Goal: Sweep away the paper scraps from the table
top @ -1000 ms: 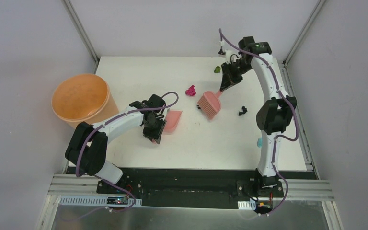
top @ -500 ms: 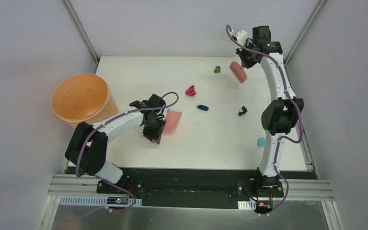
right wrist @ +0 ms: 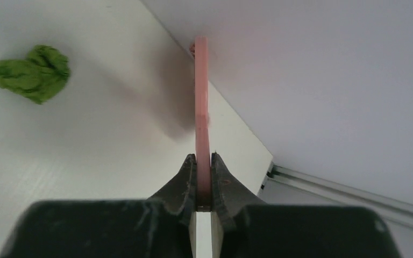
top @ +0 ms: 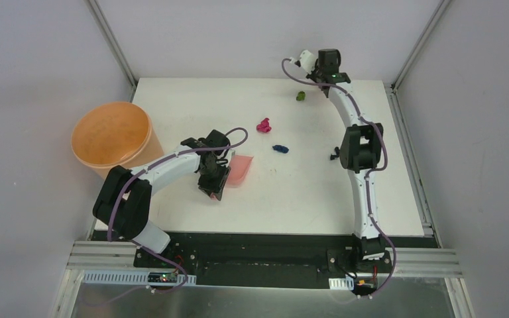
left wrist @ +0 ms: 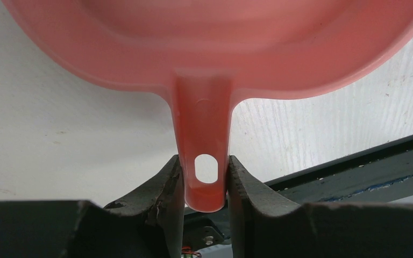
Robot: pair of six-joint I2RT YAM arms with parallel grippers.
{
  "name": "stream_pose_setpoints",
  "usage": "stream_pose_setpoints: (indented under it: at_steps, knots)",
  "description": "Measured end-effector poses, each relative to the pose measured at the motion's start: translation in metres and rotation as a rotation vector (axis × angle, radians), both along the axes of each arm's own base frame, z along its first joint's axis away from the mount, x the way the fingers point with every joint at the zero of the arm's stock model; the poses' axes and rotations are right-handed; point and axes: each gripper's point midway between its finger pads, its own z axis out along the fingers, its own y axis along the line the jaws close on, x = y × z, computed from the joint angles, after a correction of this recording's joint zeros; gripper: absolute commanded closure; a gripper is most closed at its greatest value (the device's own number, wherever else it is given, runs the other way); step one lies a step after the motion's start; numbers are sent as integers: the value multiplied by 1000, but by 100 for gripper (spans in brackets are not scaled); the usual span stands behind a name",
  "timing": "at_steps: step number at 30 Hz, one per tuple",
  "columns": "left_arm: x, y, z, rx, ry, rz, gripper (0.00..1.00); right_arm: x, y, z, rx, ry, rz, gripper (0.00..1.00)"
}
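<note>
The right end effector (right wrist: 203, 161) is clamped tight on the thin handle of a pink brush (right wrist: 201, 97), which is seen edge-on and points toward the far edge of the bench (top: 291, 192) by the back wall. A green scrap (right wrist: 31, 72) lies on the bench near it, off to the left of the brush in the wrist view and not touching it; it is a small crumpled wad with leafy folds. 3 more scraps sit nearer the middle, well apart from that end effector: a magenta scrap (top: 263, 125), a dark blue scrap (top: 280, 148) a little nearer the arms, and a black scrap (top: 335, 156) partly hidden beside the right arm's elbow. The left end effector (left wrist: 206, 166) stands partly open, its 2 fingers pressed on either side of the handle of the dustpan (left wrist: 215, 48), at the hanging hole. The pan rests on the bench with its mouth toward the blue scrap, apart from it. An orange bucket (top: 111, 136) stands at the bench's left side.
</note>
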Motion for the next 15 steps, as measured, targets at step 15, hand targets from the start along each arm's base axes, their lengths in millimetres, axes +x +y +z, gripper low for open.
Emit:
stream_pose_setpoints:
  at_steps: [15]
  knots:
    - [0,0,-3,12,20,-1,97,-65,123,-44,-148,165,342,100]
